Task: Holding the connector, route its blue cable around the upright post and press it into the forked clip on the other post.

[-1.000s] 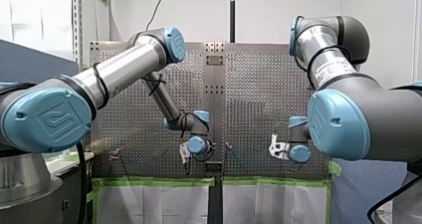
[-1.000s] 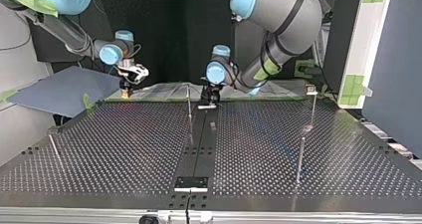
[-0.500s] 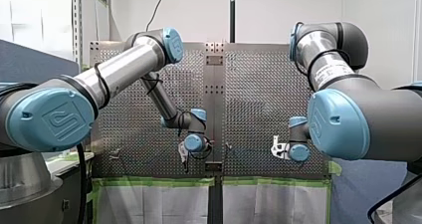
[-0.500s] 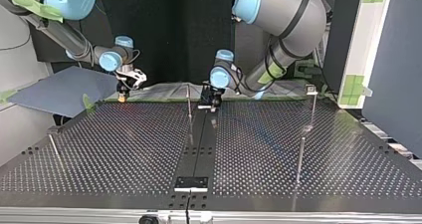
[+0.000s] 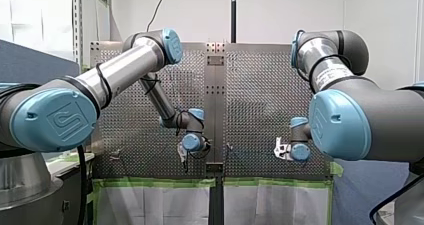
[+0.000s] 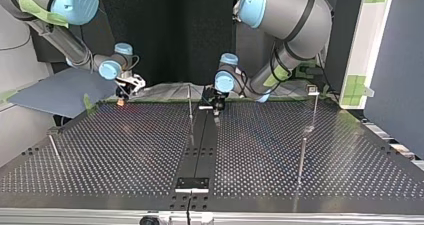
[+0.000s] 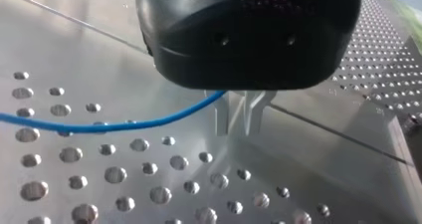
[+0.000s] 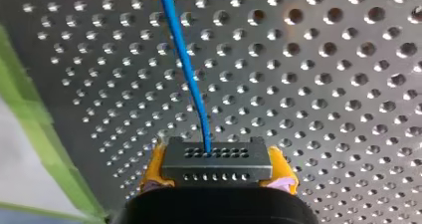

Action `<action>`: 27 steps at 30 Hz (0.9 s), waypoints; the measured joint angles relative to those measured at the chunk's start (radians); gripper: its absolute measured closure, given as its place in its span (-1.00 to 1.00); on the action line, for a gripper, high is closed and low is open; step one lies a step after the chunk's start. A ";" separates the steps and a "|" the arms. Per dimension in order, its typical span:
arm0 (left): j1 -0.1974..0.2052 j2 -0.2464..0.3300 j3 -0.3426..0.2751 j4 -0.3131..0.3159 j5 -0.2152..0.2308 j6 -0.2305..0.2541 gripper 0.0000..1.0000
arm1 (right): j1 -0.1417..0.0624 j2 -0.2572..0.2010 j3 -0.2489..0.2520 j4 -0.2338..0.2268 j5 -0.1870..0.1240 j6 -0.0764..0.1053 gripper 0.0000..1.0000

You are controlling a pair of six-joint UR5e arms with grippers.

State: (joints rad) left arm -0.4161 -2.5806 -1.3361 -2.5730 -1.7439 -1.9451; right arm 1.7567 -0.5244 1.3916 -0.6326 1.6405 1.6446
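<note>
Our right hand (image 8: pixel 217 165) pinched the connector (image 8: pixel 217 157) between yellow pads (image 8: pixel 152 168), the blue cable (image 8: pixel 186 69) running ahead over the desk (image 8: pixel 323 84). Our left hand (image 7: pixel 238 117) hung by that cable (its grip we could not tell). Best, we judged: a taut line, wide round the upright post (image 6: pixel 190 101).

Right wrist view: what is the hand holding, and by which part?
My right hand holds the connector by its two short ends, clamped between the yellow pads. The blue cable leaves its front face, ungripped by this hand.
</note>
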 joint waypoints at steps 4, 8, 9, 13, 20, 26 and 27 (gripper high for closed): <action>0.003 0.000 0.000 -0.002 0.002 0.000 0.61 | -0.005 0.000 -0.032 0.032 0.014 0.014 1.00; 0.006 0.000 0.000 -0.001 0.008 0.000 0.61 | -0.012 0.000 -0.062 0.060 0.020 0.036 1.00; 0.007 0.000 0.000 -0.001 0.008 -0.001 0.61 | -0.013 0.000 -0.069 0.065 0.021 0.041 1.00; 0.010 0.000 0.000 -0.002 0.011 -0.001 0.61 | -0.019 0.000 -0.105 0.080 0.022 0.050 1.00; 0.012 0.000 0.000 -0.014 0.011 0.002 0.56 | -0.021 0.000 -0.131 0.091 0.022 0.050 1.00; 0.005 0.001 0.000 -0.048 0.028 0.032 0.32 | -0.016 0.000 -0.133 0.101 0.022 0.044 1.00; 0.002 0.001 0.000 -0.055 0.035 0.039 0.32 | -0.016 0.000 -0.133 0.103 0.023 0.043 1.00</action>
State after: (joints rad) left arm -0.4140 -2.5797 -1.3366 -2.6283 -1.7093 -1.9057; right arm 1.7412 -0.5241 1.2590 -0.5297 1.6630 1.6871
